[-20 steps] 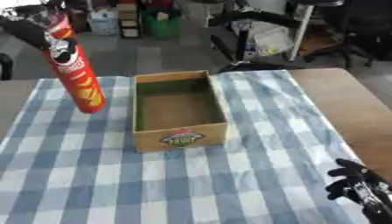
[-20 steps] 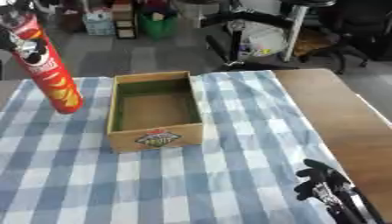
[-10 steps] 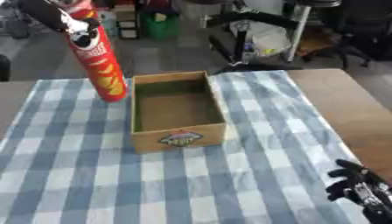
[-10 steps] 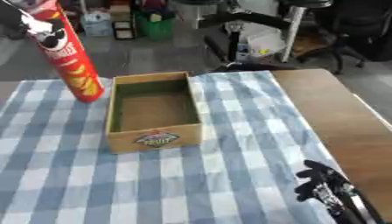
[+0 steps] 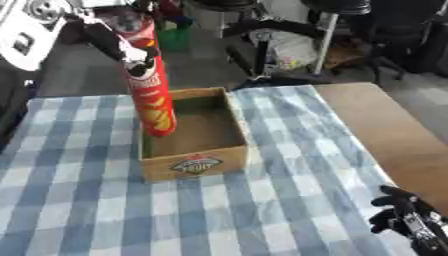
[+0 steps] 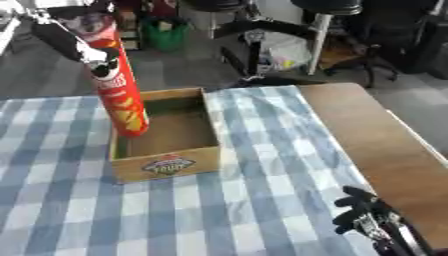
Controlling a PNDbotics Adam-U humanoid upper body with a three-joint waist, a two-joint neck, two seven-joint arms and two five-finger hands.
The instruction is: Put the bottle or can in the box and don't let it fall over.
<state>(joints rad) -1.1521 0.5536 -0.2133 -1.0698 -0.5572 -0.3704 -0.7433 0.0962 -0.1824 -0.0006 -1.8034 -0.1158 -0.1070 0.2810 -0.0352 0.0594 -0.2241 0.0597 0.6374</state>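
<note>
A tall red chip can (image 5: 150, 86) hangs tilted above the left edge of the open cardboard box (image 5: 194, 164), its lower end over the box's left wall. My left hand (image 5: 112, 41) is shut on the can's upper part, fingers wrapped around it. The box stands on the blue-and-white checked cloth (image 5: 79, 210) with a logo on its front wall. My right hand (image 5: 404, 217) rests at the lower right corner, fingers loosely spread and holding nothing.
Bare wooden tabletop (image 5: 381, 131) shows to the right of the cloth. Beyond the table's far edge are office chairs (image 5: 262, 30), a green bin (image 5: 175, 37) and floor clutter.
My left hand has carried the can rightward from beside the box to over its left edge. The camera has shifted a little. The right hand has stayed put.
</note>
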